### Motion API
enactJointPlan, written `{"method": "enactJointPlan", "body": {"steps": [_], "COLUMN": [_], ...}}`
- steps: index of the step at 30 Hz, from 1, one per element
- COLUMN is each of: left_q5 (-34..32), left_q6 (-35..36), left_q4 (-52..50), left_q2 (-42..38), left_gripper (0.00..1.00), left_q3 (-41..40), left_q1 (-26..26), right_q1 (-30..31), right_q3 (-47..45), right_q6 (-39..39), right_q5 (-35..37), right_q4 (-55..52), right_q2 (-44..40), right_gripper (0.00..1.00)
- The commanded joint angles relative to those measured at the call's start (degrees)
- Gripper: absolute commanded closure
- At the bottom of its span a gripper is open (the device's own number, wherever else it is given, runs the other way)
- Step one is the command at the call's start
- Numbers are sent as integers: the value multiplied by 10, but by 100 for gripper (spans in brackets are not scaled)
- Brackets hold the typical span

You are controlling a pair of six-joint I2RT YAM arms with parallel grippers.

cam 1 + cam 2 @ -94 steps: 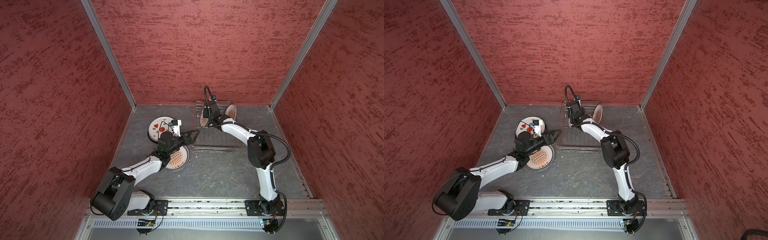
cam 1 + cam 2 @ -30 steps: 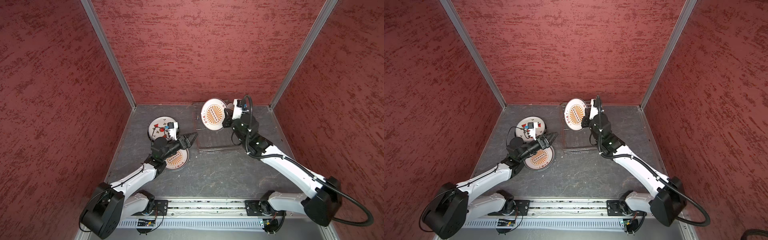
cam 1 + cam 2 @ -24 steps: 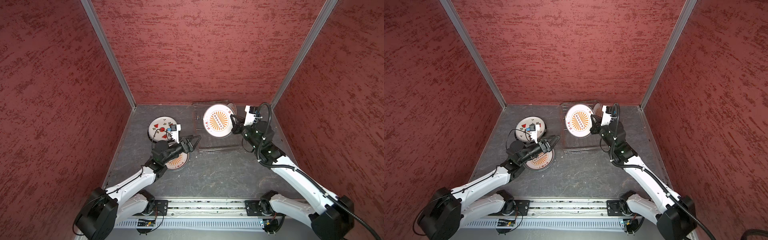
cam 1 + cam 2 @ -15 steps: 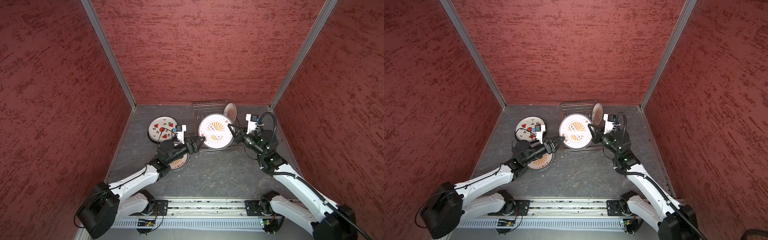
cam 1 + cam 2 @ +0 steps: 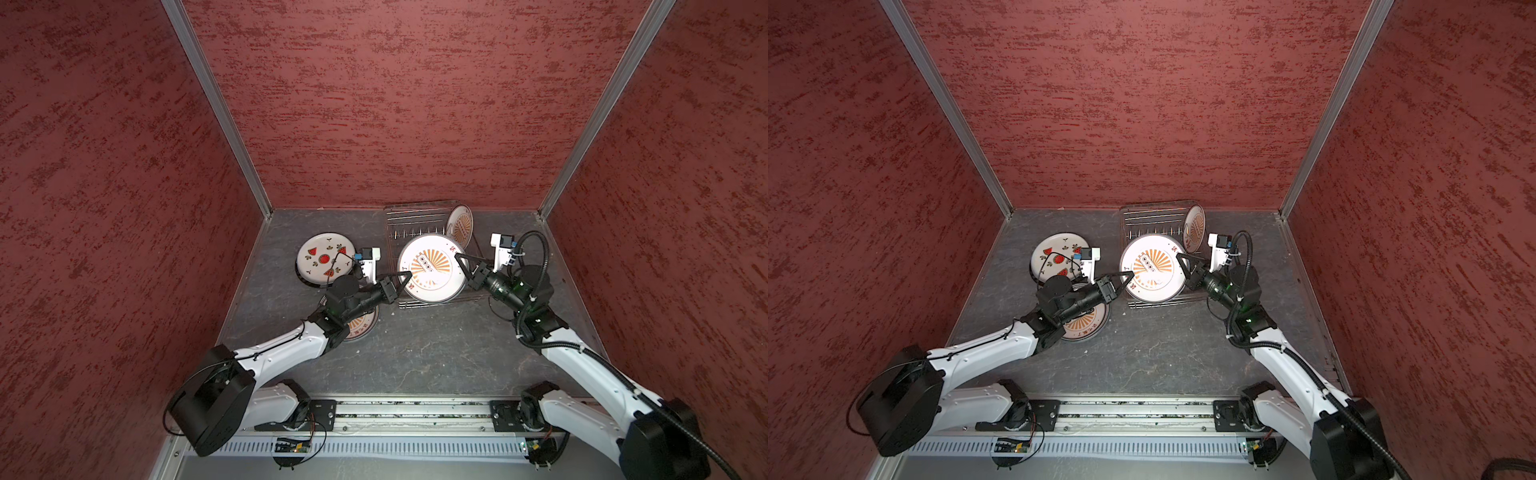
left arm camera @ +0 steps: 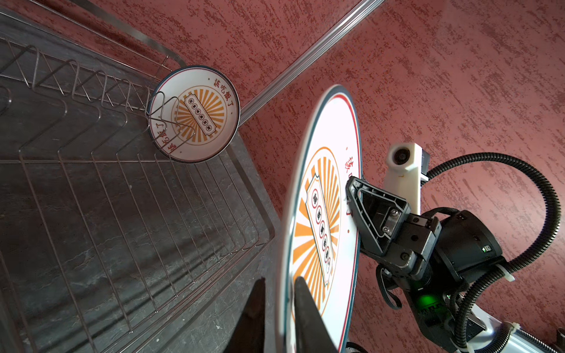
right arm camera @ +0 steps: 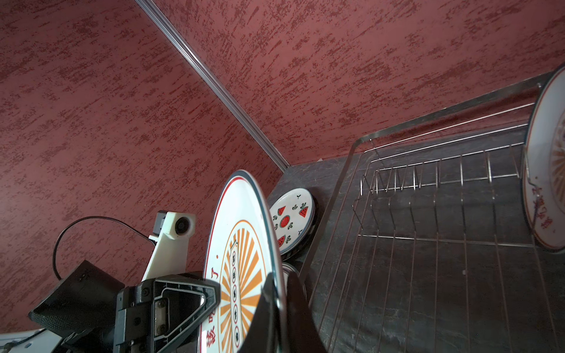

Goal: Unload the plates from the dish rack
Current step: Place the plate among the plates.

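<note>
The right tool [image 5: 458, 258] is closed on the right rim of the large sunburst plate [image 5: 428, 268], with one finger on the printed face and one behind it. The left tool [image 5: 408, 274] has the opposite rim between its jaws, which stand narrow; I cannot tell if they already press. The plate hangs in the air over the front part of the dish rack [image 5: 411, 219]. It is round, so it has no long axis. Its printed face turns up toward the top cameras, and the line between both tools goes from left to right. I judge it stiff, glazed, slippery and rather heavy, and it would break in a fall, so the rim is the good place to hold. A smaller sunburst plate [image 5: 461, 224] stands in the rack's back right corner. The watermelon plate [image 5: 324, 259] lies on the surface [image 5: 415, 357].
</note>
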Motion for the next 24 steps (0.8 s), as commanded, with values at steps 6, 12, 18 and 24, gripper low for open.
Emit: {"method": "enactJointPlan", "body": {"steps": [6,12,18,24], "left_q5": [17,13,33,22], "left_q6": [-25,-51,-87,-87], "left_q4": [17,1,31,19], "left_q2": [29,44,53,33], "left_gripper": [93,100,100,100], "left_q3": [12,25,28,24], "left_q1": [6,13,22,25], "right_q1": [-3,-3,-3,-3], "right_q3": [-23,-32,-24,-19], "right_q6": [5,-8,-2,-15], "right_q5": [-7,-9,-44,-14], "right_q4": [87,104,110,55], "right_q2": [8,32,52,45], "right_gripper": [99,72,31,1]}}
